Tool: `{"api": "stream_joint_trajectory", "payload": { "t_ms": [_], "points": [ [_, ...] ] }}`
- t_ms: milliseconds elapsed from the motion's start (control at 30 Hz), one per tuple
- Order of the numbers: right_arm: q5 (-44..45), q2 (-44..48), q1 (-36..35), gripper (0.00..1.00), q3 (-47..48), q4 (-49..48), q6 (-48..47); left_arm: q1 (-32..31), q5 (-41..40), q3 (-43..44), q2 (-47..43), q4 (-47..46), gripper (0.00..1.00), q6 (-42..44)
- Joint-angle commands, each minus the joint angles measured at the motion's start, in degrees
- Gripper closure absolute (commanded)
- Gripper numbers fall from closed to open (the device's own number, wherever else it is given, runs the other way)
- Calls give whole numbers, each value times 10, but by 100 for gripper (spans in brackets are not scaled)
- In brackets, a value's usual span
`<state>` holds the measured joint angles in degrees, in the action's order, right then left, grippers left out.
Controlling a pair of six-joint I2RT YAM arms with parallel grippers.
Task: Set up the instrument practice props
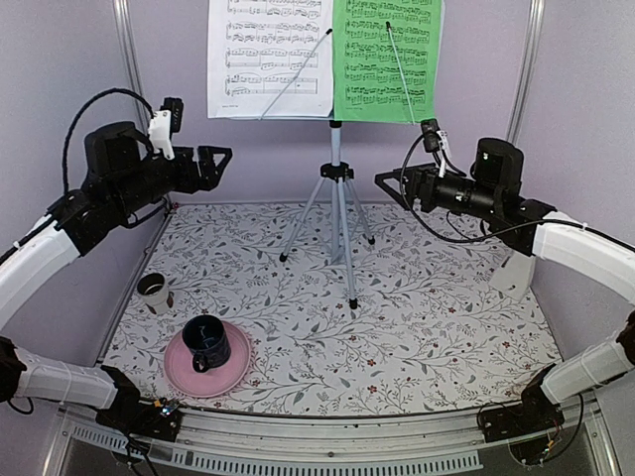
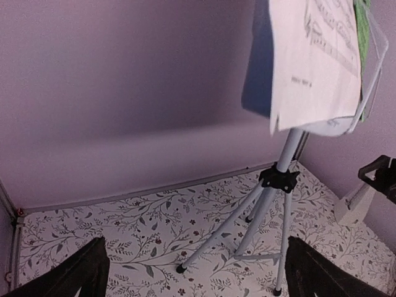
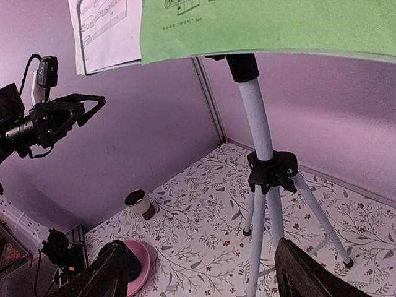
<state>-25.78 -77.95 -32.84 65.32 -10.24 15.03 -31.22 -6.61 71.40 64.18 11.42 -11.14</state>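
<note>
The music stand's silver tripod (image 1: 337, 213) stands at the back centre of the floral table. On its desk lean a white sheet of music (image 1: 270, 55) on the left and a green sheet of music (image 1: 387, 59) on the right. My left gripper (image 1: 220, 164) hangs open in the air left of the stand, holding nothing. My right gripper (image 1: 389, 183) is open too, right of the pole and clear of it. The white pyramid metronome (image 1: 516, 276) sits by the right wall, partly behind my right arm. The left wrist view shows the tripod (image 2: 272, 185) and metronome (image 2: 354, 207) beyond the open left gripper (image 2: 198, 278).
A dark mug (image 1: 206, 342) rests on a pink plate (image 1: 230, 379) at the front left. A small beige cup (image 1: 154, 291) stands behind it near the left wall. Purple walls close in the back and both sides. The tripod's legs spread across the table's middle.
</note>
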Motion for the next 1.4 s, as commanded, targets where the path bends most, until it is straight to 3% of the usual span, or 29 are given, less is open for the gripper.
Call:
{"api": "stream_joint_trajectory", "payload": {
  "t_ms": [0,100,167,233,433,667,1067,1367],
  "points": [
    [100,55,38,15,-28,87,-12,3,60,-54,-2,-22,1,-41],
    [130,89,118,15,-57,128,26,-1,81,-89,2,-67,1,-52],
    [205,116,153,12,-74,160,44,-6,94,-106,7,-96,1,-56],
    [298,145,162,1,-89,180,50,-11,98,-116,14,-113,1,-56],
    [511,135,179,1,-50,272,86,-14,84,-131,27,-135,1,-35],
    [468,74,298,1,-33,337,59,-13,82,-157,18,-154,1,-32],
    [543,8,349,1,-61,340,79,-7,85,-180,5,-175,1,-29],
    [535,-49,359,1,-72,298,81,-3,86,-180,5,-176,1,-28]
  ]
}}
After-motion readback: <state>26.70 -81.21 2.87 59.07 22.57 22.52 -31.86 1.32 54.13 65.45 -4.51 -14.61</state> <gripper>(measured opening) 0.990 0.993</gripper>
